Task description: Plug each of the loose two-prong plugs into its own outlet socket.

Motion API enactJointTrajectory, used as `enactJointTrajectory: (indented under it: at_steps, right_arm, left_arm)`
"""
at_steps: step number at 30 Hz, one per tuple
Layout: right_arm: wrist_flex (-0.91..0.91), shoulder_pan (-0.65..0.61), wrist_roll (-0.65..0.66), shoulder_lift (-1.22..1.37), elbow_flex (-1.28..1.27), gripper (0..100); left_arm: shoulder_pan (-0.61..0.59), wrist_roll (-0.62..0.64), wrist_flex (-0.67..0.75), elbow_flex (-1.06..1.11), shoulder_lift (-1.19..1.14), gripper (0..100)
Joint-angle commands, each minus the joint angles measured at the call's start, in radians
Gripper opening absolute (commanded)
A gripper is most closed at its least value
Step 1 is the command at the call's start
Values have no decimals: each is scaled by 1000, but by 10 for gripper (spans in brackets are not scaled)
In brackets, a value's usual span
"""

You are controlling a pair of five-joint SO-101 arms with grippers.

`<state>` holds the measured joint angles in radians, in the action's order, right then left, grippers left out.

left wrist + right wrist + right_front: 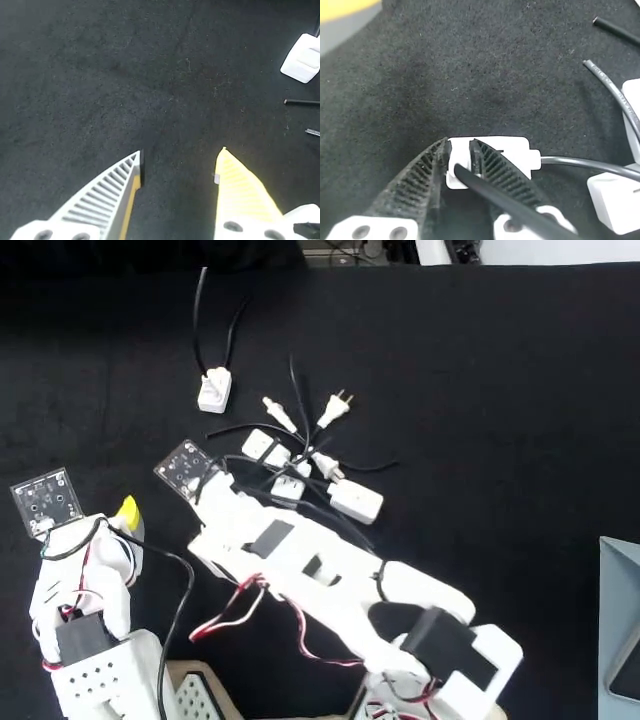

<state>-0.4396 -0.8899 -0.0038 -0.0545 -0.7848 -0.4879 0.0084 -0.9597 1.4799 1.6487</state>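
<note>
Your right gripper pinches a white plug (w/ cable); left gripper gapes wide over black cloth.

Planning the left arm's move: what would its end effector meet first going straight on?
Probably bare black tabletop ahead of the left end effector; the white outlet socket sits off to one side.

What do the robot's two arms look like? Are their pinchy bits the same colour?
The left arm and right arm are white plastic blocks with black motors and looping red, white and black wires. Each carries a small square dotted board near its tool. The left tool has one white ribbed finger and one yellow finger. The right tool has two black ribbed fingers.
</note>
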Motion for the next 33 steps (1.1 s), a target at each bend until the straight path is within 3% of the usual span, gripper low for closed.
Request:
enactJointTrajectory:
  at_steps: [1,26,33]
  right_arm:
    - [-52,-14,8,44,24,11]
    - [-132,-12,57,30,45,19]
    - [-259,-14,29,-127,79,232]
  left_arm:
    - [-5,-2,12,-5,6,242]
    - [1,-5,12,2,6,244]
    - [2,-3,12,5,6,245]
